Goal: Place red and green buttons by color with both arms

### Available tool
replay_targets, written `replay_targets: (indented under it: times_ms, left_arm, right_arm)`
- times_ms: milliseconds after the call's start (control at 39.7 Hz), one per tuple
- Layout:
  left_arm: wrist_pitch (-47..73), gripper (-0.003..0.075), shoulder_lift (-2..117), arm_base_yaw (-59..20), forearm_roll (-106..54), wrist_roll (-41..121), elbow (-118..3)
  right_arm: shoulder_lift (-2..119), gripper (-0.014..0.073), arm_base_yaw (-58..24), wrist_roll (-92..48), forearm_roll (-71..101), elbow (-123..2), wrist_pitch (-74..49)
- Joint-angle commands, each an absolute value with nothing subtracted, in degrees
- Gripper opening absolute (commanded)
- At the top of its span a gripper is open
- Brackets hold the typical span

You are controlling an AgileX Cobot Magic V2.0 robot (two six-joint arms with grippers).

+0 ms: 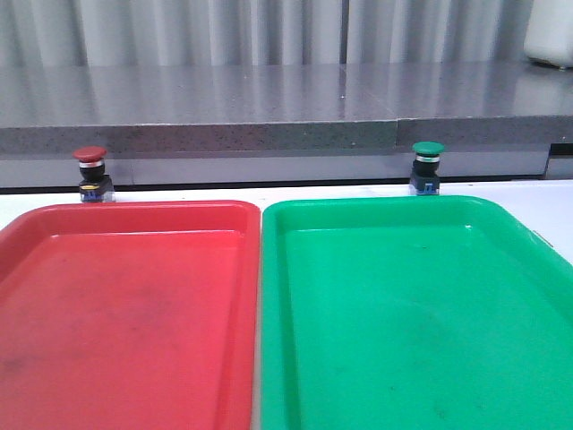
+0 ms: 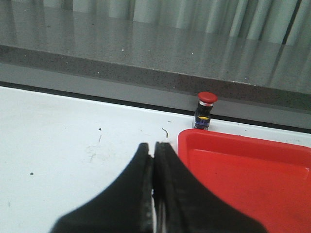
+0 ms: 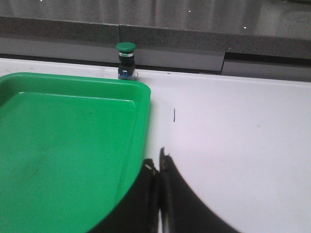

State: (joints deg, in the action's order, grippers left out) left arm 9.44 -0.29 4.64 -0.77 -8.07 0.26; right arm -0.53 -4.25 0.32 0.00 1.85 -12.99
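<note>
While both trays sit side by side on the white table (image 1: 551, 202), nothing lies in either, so the sorting looks not yet begun. The red tray (image 1: 125, 305) is on the left and the green tray (image 1: 421, 313) on the right, their long rims nearly touching. Behind the table runs a grey ledge (image 1: 269, 134), with the two buttons upright on the table between it and the trays' far rims.

The red button (image 1: 90, 172) stands just beyond the far left part of the red tray. The green button (image 1: 427, 167) stands just beyond the far rim of the green tray. Each already faces its matching colour.

The left gripper (image 2: 154, 160) hovers over bare table beside the red tray's corner, its prongs pressed together and holding nothing. The right gripper (image 3: 156, 179) hangs by the green tray's edge, prongs likewise pressed together and empty. Both are well apart from their buttons.

The risks I judge from here: each claw must spread before it arrives, or closed tips would knock a top-heavy button over against the ledge. The smooth rounded caps could slip from a pinch taken too high. A low approach could also catch the raised tray rims.
</note>
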Motion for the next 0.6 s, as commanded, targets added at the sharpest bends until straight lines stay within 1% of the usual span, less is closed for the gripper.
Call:
replay_targets:
  times_ms: [0, 579]
  left_arm:
    - [4.28, -0.002, -1.21, 4.7, -1.24, -8.44, 1.6]
    - [4.28, -0.002, -1.21, 4.7, -1.24, -8.44, 1.6]
  right_arm:
    - [-1.55, -0.0125, -4.04, 0.0, 0.0, 1.21, -8.15]
    - [-1.55, -0.0125, -4.04, 0.0, 0.0, 1.21, -7.7]
